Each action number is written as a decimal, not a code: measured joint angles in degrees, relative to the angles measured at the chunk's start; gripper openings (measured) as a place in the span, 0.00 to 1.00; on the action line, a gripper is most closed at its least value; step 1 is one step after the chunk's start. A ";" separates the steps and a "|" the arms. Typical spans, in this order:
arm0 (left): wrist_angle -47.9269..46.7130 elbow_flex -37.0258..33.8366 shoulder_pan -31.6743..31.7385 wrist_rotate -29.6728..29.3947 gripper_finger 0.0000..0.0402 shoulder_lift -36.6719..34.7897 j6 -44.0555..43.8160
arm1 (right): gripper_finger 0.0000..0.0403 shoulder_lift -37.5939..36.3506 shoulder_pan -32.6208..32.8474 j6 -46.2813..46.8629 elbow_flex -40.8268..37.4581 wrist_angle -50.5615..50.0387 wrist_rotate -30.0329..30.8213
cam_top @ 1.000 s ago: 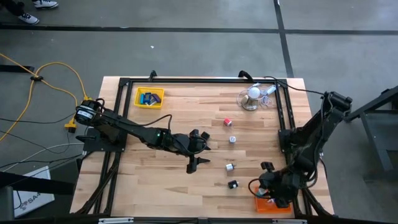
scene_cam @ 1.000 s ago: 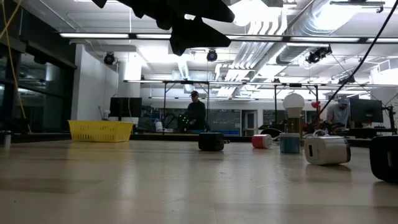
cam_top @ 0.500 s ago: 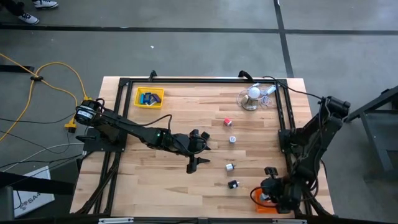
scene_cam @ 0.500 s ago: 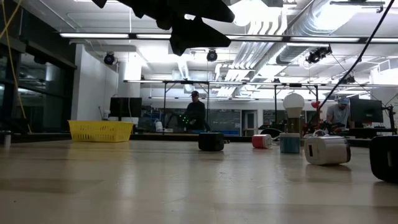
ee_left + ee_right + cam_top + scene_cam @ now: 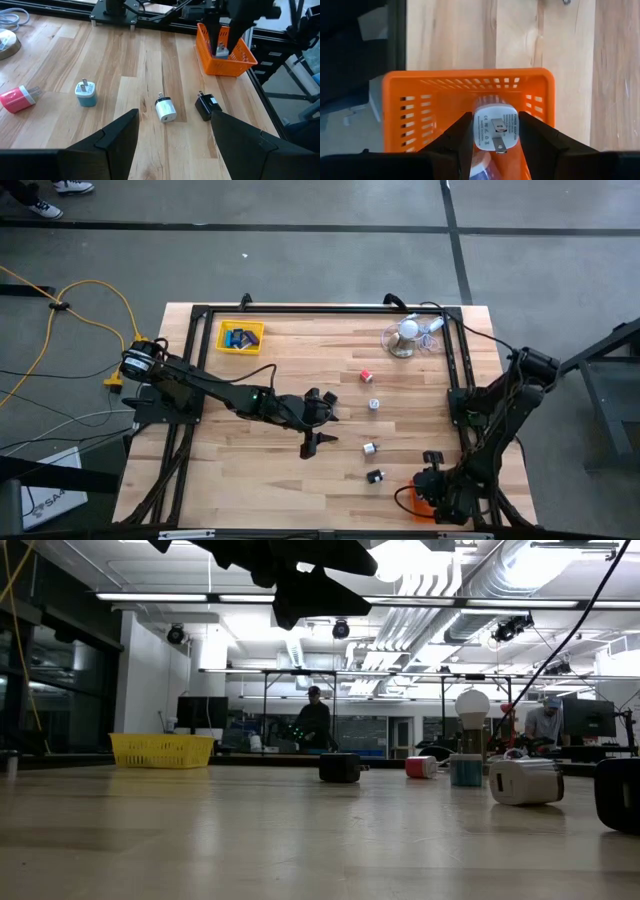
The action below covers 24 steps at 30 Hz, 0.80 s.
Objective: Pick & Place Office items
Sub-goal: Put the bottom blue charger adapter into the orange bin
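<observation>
right gripper (image 5: 495, 145), clamped on a white charger (image 5: 495, 129), has dropped lower over the orange basket (image 5: 410, 110) since a second ago, so release is near; left gripper (image 5: 172, 132) hovers spread apart mid-table.

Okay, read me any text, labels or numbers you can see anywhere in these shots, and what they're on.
"SA…": partial dark lettering on a white box on the floor left of the table; the rest is cut off.
White charger plug held in the right claw over the orange basket: fine print, too small to read.
Nothing else is legible.
</observation>
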 joint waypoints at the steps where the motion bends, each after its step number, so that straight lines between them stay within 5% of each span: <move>1: 0.00 0.02 0.00 -0.02 0.60 0.00 0.00 | 0.32 0.45 0.00 0.01 0.00 0.00 -0.01; 24: 0.00 0.02 0.00 -0.01 0.60 0.00 0.03 | 0.34 2.17 0.00 -0.39 0.00 1.73 -0.39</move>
